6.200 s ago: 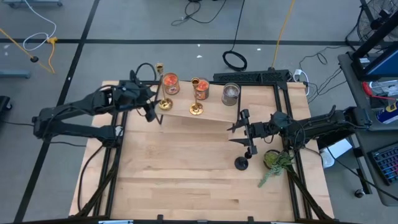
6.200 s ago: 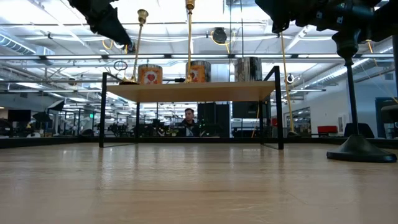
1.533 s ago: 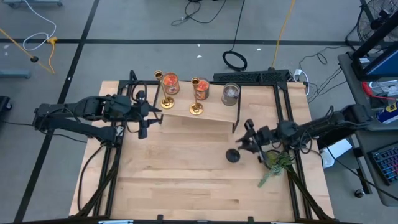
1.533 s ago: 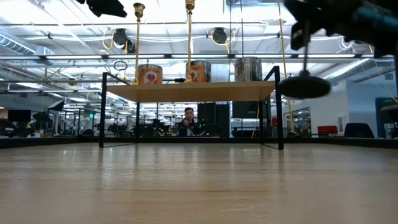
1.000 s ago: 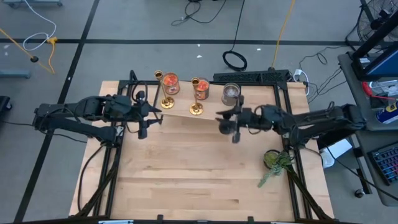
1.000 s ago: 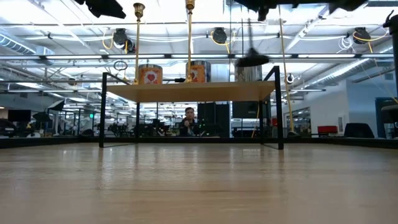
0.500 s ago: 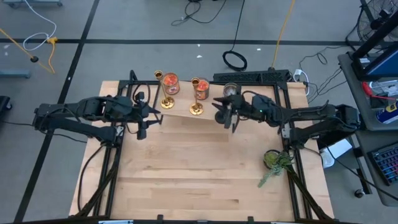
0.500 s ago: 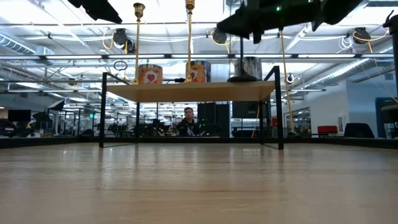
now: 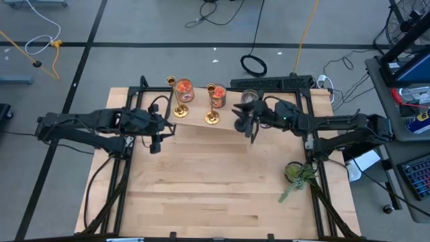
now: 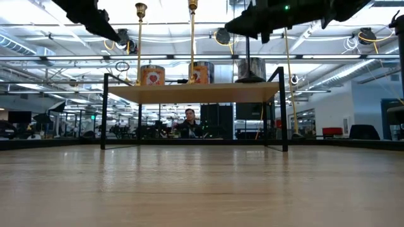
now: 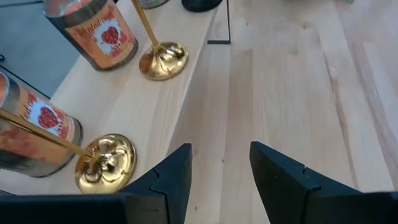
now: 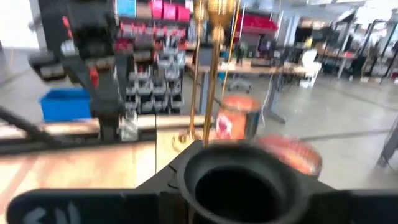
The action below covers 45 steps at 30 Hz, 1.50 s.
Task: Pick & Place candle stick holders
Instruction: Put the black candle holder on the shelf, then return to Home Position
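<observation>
While the right gripper (image 9: 250, 123) is clamped on the black holder's (image 10: 249, 57) thin stem, its base looks about down on the shelf (image 10: 189, 93) by the grey jar (image 10: 259, 68). Both brass holders (image 11: 161, 60) are already there beside the orange jars (image 11: 93, 31). Left gripper (image 11: 219, 163) hangs nearby, jaws apart, empty. These look rigid, slick and top-heavy, so I'd pinch the stem low.
</observation>
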Tool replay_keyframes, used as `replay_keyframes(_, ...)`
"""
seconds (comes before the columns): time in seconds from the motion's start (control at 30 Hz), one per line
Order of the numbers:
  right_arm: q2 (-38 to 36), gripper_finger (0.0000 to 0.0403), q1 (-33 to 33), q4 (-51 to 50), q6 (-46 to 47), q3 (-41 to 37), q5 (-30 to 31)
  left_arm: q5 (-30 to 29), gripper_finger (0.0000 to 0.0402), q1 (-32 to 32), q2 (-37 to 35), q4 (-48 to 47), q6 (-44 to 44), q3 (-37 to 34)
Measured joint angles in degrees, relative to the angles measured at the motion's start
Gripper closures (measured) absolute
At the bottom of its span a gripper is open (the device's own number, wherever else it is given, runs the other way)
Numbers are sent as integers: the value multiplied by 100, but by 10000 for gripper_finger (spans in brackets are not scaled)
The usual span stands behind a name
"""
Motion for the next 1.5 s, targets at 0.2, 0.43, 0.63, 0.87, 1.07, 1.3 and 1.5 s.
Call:
replay_keyframes(0.2,-2,332,-1,-203,-2,-2,432,0,231,0,0,126,25,-45)
replay_keyframes(0.43,-2,317,-33,-310,-62,-2,426,0,231,0,0,309,45,-45)
replay_keyframes(0.63,-27,271,-33,-352,-168,-2,429,0,231,1,0,309,44,-45)
replay_keyframes(0.87,-255,222,-33,-365,-323,-2,428,0,231,1,0,314,27,-45)
replay_keyframes(1.07,-647,192,-33,-360,-488,-2,431,-3,231,2,0,331,27,-45)
replay_keyframes(1.3,-1180,179,-12,-381,-831,-4,429,-7,231,0,-5,453,235,-45)
replay_keyframes(1.5,-1868,189,251,-1156,-949,-4,409,-7,231,0,-195,608,1047,-45)
